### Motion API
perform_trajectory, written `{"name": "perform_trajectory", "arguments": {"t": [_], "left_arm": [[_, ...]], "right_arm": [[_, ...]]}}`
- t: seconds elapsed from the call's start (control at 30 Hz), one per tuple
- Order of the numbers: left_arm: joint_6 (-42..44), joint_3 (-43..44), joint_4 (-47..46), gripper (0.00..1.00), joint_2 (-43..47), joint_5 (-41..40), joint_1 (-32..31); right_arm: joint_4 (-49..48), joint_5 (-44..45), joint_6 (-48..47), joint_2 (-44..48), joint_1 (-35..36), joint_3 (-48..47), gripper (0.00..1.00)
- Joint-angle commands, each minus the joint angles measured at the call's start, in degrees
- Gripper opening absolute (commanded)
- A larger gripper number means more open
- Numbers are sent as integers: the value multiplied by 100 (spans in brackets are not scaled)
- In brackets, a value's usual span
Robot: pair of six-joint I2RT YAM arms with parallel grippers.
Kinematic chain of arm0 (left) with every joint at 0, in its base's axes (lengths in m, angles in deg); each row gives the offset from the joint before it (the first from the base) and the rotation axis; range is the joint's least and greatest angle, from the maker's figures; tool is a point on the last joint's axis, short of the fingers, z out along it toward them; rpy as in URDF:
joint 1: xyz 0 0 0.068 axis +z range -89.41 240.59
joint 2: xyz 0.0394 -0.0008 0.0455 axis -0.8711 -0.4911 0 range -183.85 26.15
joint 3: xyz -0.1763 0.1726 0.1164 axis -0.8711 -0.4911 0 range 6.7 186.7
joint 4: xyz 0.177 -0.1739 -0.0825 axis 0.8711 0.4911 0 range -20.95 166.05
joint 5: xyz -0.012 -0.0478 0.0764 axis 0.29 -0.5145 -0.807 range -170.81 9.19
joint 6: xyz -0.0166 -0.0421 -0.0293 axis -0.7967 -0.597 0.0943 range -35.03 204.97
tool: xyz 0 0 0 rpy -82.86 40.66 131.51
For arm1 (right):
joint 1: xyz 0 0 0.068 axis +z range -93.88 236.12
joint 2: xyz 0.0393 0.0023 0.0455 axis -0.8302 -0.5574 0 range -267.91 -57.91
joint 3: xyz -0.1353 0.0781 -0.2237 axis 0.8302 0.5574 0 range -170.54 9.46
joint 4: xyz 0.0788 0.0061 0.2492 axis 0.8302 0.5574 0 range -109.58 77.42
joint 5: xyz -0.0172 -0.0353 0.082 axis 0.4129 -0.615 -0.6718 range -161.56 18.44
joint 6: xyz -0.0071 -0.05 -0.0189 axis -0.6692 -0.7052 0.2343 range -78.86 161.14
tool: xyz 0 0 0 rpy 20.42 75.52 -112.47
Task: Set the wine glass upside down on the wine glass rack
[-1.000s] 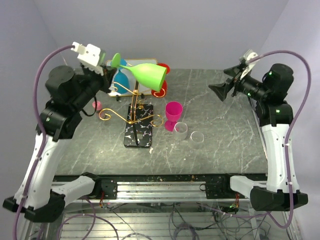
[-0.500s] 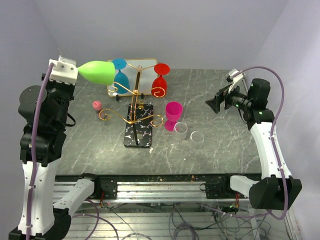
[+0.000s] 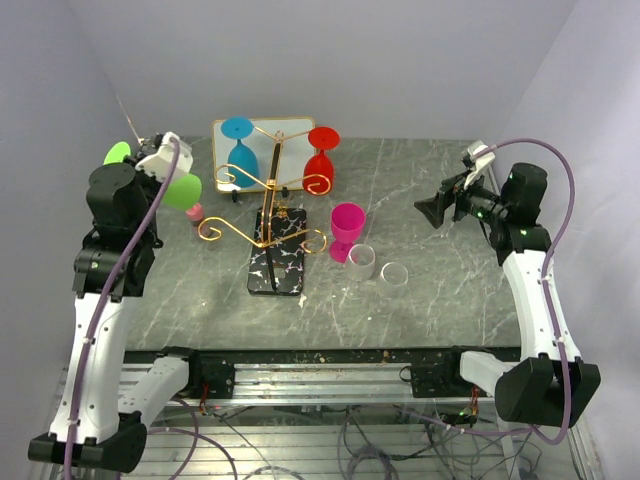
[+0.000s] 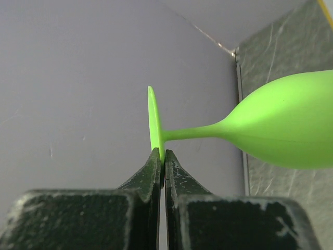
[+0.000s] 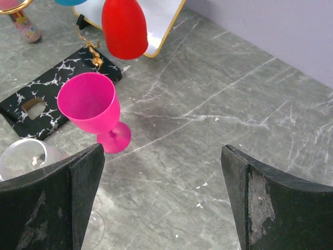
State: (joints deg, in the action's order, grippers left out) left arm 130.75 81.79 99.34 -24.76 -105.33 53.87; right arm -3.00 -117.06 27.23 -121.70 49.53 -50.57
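The left gripper [image 4: 162,159] is clamped on the rim of the foot of the wine glass [image 4: 283,125], its jaws nearly meeting across the thin disc. Pinching there probably leaves the stem free to slide into a rack arm. The glass lies sideways, bowl out to this gripper's right, high off the table [image 3: 430,290]. It is opaque matte lime green, with a flat foot seen edge-on, a slim stem and a rounded bowl. The wine glass rack [image 3: 271,200] stands below and to the gripper's right, well apart, with a blue glass [image 3: 241,155] and a red glass [image 3: 320,165] hanging bowl-down. Farther right, the right gripper [image 5: 161,156] hovers wide open, holding nothing, a pink glass [image 5: 88,107] beyond its left finger.
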Motion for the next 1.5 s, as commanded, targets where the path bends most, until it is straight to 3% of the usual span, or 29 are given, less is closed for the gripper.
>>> {"name": "perform_trajectory", "arguments": {"t": [0.0, 0.23, 0.7, 1.17, 1.47], "left_arm": [[1115, -257, -84, 7, -90, 21, 57], [2214, -576, 188, 7, -127, 1402, 25], [3223, -256, 1230, 7, -505, 3205, -312], [3629, 278, 1331, 12, -1035, 4482, -594], [3273, 410, 834, 10, -1407, 4758, -786]], "right_arm": [[-224, -109, 140, 32, -21, 100, 94], [-139, -151, 134, -154, -18, 53, 94], [-113, -240, 117, -211, -18, 79, 94], [-120, -157, 53, -307, -18, 106, 94], [-159, -112, 46, -299, -18, 140, 94]]}}
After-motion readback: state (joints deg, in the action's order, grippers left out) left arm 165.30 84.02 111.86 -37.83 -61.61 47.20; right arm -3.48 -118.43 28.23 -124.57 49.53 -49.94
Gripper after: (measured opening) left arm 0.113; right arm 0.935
